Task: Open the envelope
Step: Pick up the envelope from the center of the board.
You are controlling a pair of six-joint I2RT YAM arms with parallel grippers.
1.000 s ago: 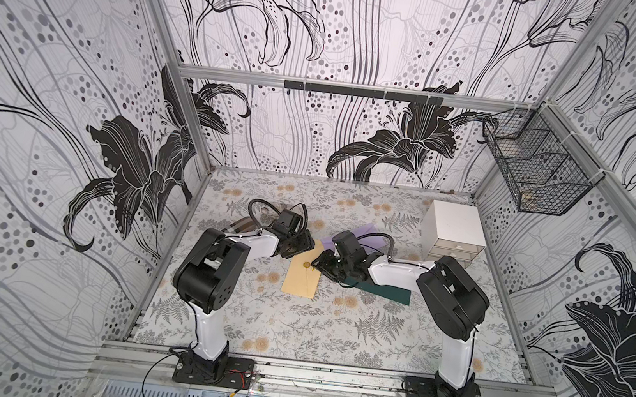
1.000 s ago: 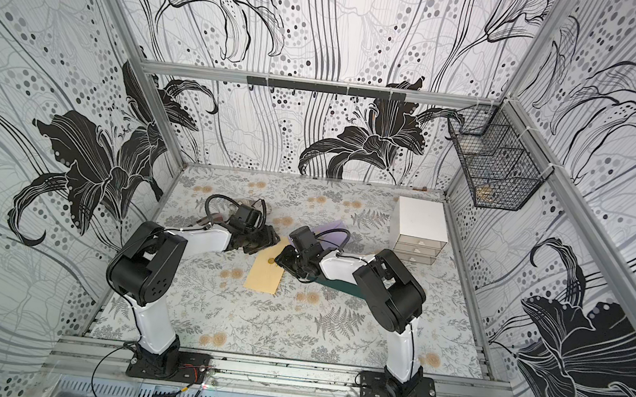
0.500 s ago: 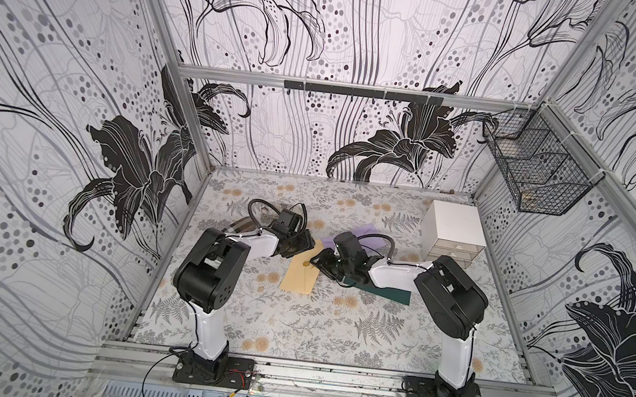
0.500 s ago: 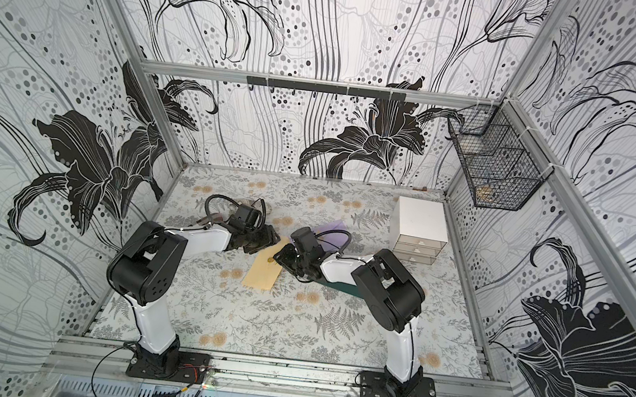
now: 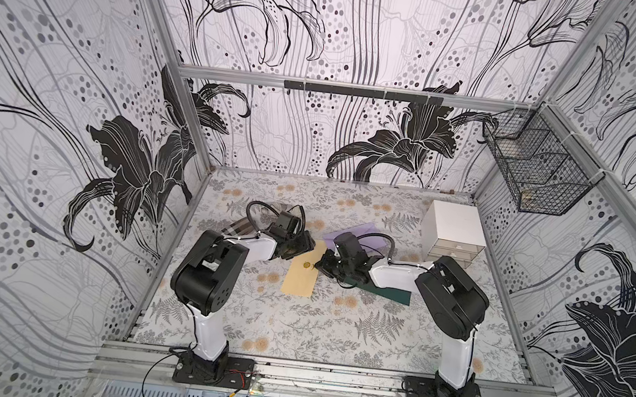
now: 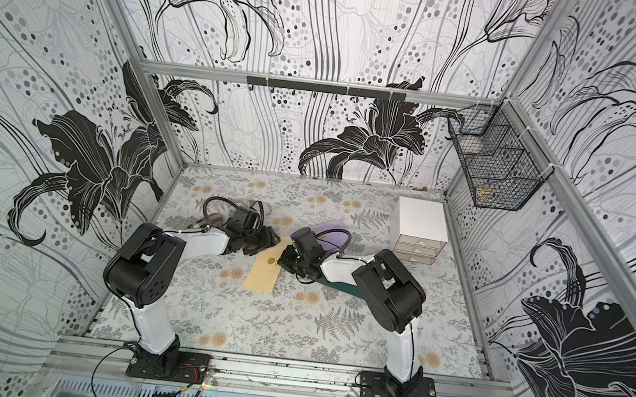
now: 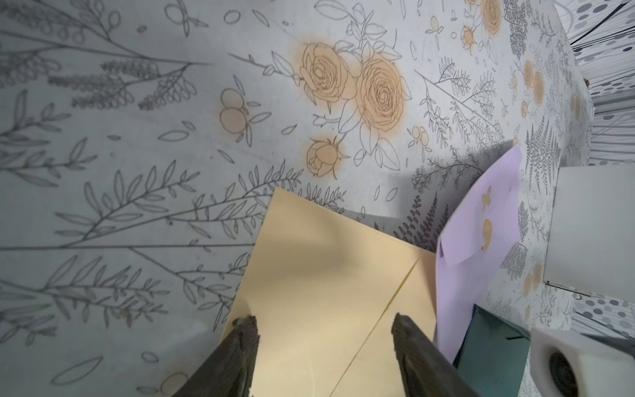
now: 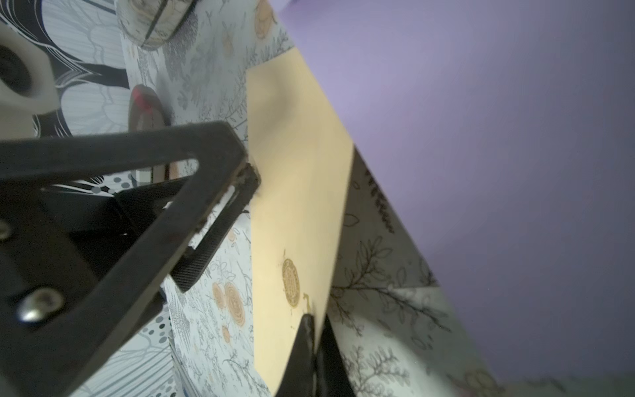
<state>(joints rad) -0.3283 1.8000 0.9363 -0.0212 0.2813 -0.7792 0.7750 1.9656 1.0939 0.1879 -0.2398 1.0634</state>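
Grip taken on envelope (image 5: 299, 281) edge by right end effector (image 8: 314, 321)
Clamped just now beside the seal (image 8: 290, 282); left end effector (image 7: 324, 326) held spread; lifting judged next

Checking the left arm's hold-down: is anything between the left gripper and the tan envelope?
Nothing visible. The left gripper stands open right over the tan envelope, bare paper between its fingertips. The purple envelope lies beside it, outside the fingers. The right gripper is shut on the tan envelope's edge.
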